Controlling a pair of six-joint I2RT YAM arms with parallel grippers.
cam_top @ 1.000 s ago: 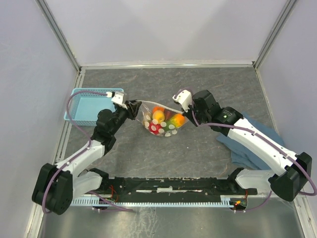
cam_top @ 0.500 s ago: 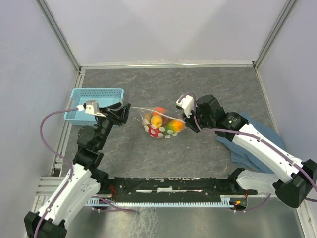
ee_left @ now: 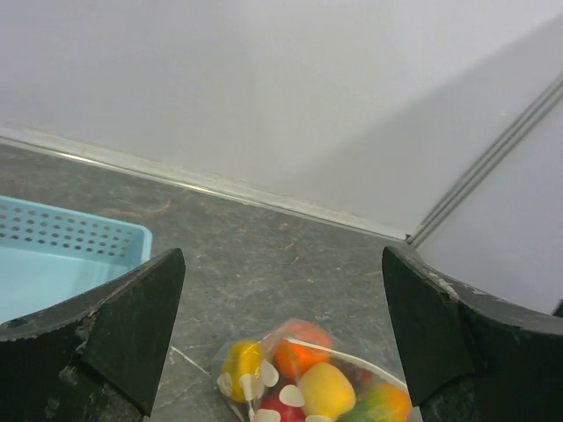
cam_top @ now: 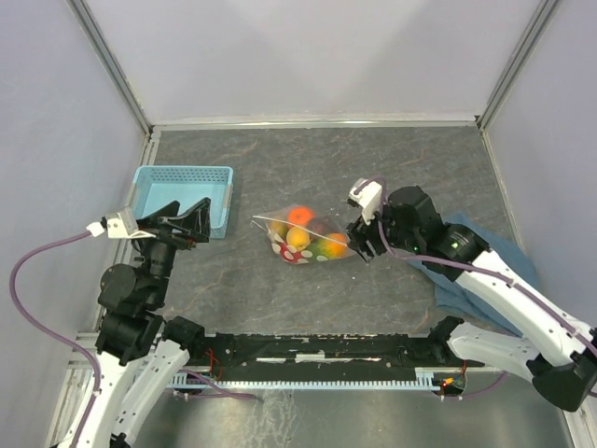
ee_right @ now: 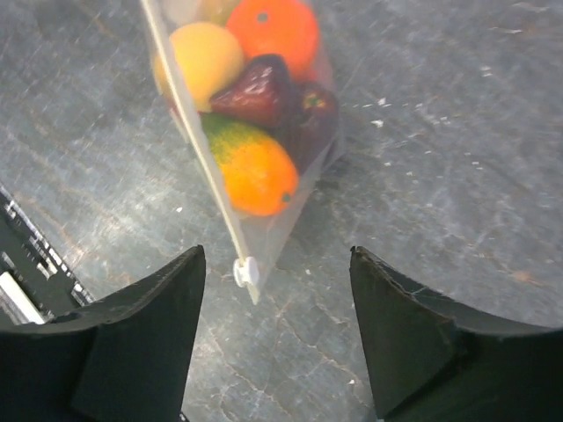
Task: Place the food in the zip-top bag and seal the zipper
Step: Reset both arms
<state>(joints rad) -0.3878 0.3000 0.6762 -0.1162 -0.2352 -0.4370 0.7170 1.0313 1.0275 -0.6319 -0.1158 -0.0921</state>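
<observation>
On grey table [cam_top: 392,168], clear spotted zip-top bag [ee_right: 274,236], glossy food [ee_right: 255,171] inside

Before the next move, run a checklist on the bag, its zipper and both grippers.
1. All food in the zip-top bag: ok, no piece seen loose.
2. Zipper sealed: cannot tell; the strip reads as one line, slider at the end nearest the right gripper.
3. Left gripper clear: ok, open, empty, apart from the bag.
4. Right gripper clear: ok, open, fingers either side of the slider end, gripping nothing.
5. Bag resting on the table: ok.
</observation>
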